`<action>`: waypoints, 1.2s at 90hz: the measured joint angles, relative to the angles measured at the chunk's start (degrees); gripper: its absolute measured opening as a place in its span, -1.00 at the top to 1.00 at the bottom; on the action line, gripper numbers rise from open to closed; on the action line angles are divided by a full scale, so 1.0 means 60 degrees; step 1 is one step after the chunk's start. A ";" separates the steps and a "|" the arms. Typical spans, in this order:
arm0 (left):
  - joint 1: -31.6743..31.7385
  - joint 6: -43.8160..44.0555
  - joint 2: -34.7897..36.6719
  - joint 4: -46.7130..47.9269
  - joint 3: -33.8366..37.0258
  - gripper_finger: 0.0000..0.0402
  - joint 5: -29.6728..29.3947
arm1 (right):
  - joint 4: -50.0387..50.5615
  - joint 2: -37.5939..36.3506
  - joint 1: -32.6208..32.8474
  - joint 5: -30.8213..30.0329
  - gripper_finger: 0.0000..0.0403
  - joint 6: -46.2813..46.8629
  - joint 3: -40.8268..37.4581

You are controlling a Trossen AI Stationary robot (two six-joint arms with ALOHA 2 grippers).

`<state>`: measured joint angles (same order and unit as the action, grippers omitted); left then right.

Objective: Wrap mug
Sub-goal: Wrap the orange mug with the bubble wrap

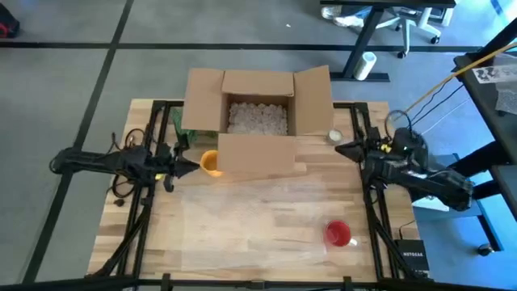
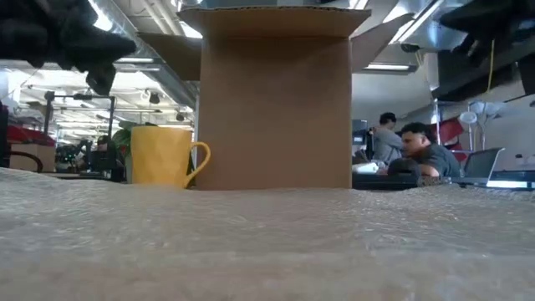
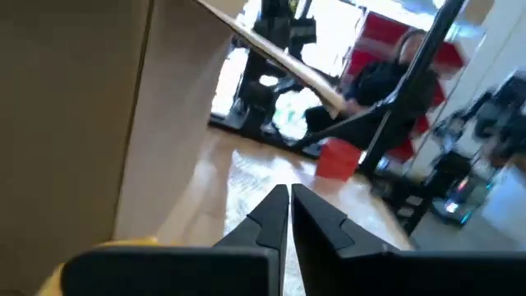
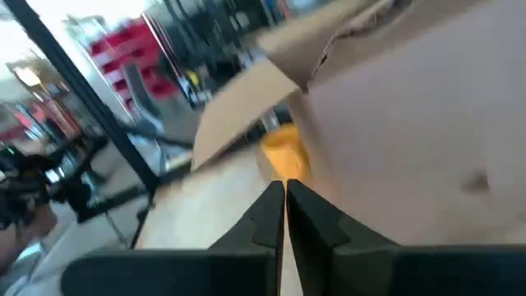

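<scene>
Clear bubble-wrap sheet (image 2: 267, 242) spread flat in the foreground, unused | yellow ceramic mug (image 1: 209, 162) seen standing unwrapped beside the open brown cardboard box (image 1: 257, 121), which is lined with white padding | left gripper (image 1: 191, 165) and right gripper (image 1: 339, 149) closed, empty | wrapping judged not begun.

Yellow mug (image 1: 210, 162), brown cardboard box (image 1: 257, 121), red cup (image 1: 338, 234), pale wooden table (image 1: 242, 218).

Even overhead light — soft shadows | wrist views motion-blurred | low-view foreground unfocused
</scene>
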<state>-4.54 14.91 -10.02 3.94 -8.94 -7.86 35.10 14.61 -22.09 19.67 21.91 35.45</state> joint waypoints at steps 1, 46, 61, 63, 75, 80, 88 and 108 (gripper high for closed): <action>0.0000 -0.0029 -0.0060 0.0104 -0.0056 1.00 -0.0051 | 0.0217 0.0134 0.0000 0.0039 0.99 -0.0005 0.0138; 0.0004 -0.0215 -0.2572 0.2493 -0.1832 1.00 -0.1754 | 0.3018 0.3643 0.1089 0.0741 0.99 0.0395 0.1576; 0.0086 -0.0131 -0.2608 0.3083 -0.1932 1.00 -0.2090 | 0.2990 0.3632 0.2444 0.0265 0.99 0.1854 0.1476; 0.0102 -0.0095 -0.2608 0.3196 -0.1932 1.00 -0.2091 | 0.3001 0.3633 0.2692 0.0170 0.99 0.2093 0.1453; 0.0087 0.0231 -0.2608 0.3499 -0.1912 1.00 -0.2159 | 0.2953 0.3880 0.4459 -0.0796 0.99 0.3507 0.1369; 0.0087 0.0238 -0.2608 0.3499 -0.1903 1.00 -0.2163 | 0.2762 0.4107 0.5264 -0.1284 0.99 0.4057 0.1368; 0.0087 0.0242 -0.2608 0.3495 -0.1903 1.00 -0.2163 | 0.2438 0.4631 0.6557 -0.1913 0.99 0.4902 0.1368; 0.0087 0.0248 -0.2608 0.3497 -0.1903 1.00 -0.2163 | 0.2356 0.6440 0.9361 -0.2501 0.99 0.7133 0.1363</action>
<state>-4.01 16.40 -25.67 24.92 -20.36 -20.84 49.24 53.25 34.08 4.67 64.71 43.63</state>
